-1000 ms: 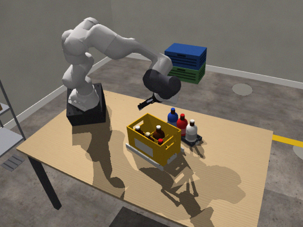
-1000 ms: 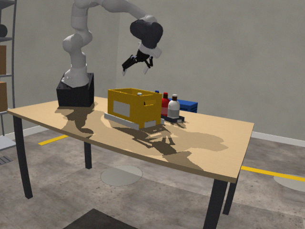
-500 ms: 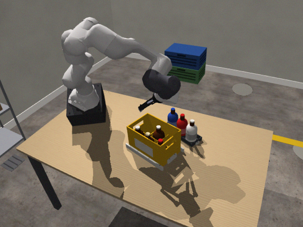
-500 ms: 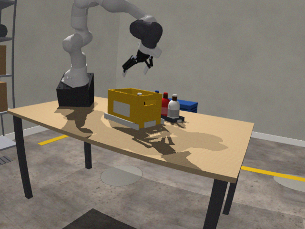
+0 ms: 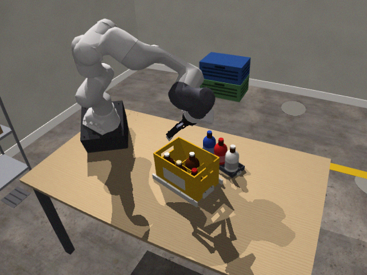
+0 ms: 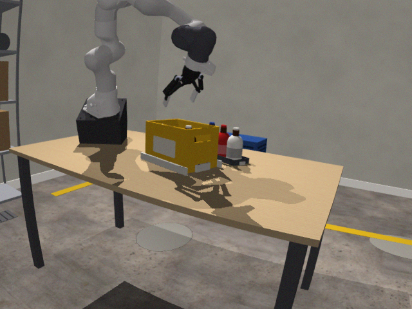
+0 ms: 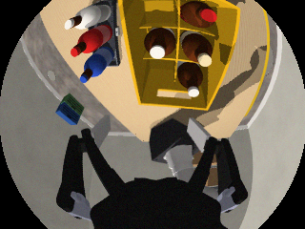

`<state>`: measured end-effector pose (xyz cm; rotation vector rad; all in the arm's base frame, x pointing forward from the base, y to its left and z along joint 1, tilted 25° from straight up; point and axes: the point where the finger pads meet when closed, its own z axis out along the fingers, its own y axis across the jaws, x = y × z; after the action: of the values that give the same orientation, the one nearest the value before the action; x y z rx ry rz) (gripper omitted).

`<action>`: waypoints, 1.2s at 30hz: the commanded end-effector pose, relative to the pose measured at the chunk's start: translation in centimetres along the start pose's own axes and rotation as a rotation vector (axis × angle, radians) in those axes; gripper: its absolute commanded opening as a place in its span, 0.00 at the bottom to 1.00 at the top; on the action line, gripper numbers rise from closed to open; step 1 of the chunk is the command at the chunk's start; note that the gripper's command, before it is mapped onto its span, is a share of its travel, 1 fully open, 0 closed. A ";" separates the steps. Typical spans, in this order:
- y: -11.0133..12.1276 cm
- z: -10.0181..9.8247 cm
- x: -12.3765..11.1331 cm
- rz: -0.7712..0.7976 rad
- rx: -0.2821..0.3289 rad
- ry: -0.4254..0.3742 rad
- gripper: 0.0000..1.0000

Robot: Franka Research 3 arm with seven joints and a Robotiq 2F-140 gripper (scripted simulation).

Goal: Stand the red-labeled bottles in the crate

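The yellow crate [image 5: 186, 168] stands mid-table with four brown bottles upright in its cells: three with pale caps and one with a red cap [image 5: 194, 171]. In the wrist view the crate [image 7: 185, 45] shows two empty cells on its tray side. Right beside it, the dark tray [image 5: 232, 173] holds a blue bottle [image 5: 209, 142], a red bottle [image 5: 220, 150] and a white bottle [image 5: 231, 158], all upright. My gripper [image 5: 175, 130] hangs open and empty above the crate's far edge, well clear of the bottles; it also shows in the exterior view [image 6: 179, 96] and the wrist view [image 7: 152, 200].
The arm's black base [image 5: 103, 130] sits at the table's far left corner. Grey strips [image 5: 175, 189] lie along the crate's foot. Stacked blue and green crates [image 5: 225, 75] stand on the floor behind the table. A metal shelf [image 5: 8, 153] stands at the left.
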<state>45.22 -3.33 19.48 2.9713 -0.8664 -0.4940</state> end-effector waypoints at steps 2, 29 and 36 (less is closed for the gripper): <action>0.2 -0.1 0.4 -0.025 0.001 0.011 1.00; 2.4 -0.5 1.9 -0.138 -0.053 0.116 1.00; 2.4 -0.5 1.9 -0.138 -0.053 0.116 1.00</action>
<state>45.60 -6.12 19.63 2.9843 -0.6520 -0.3440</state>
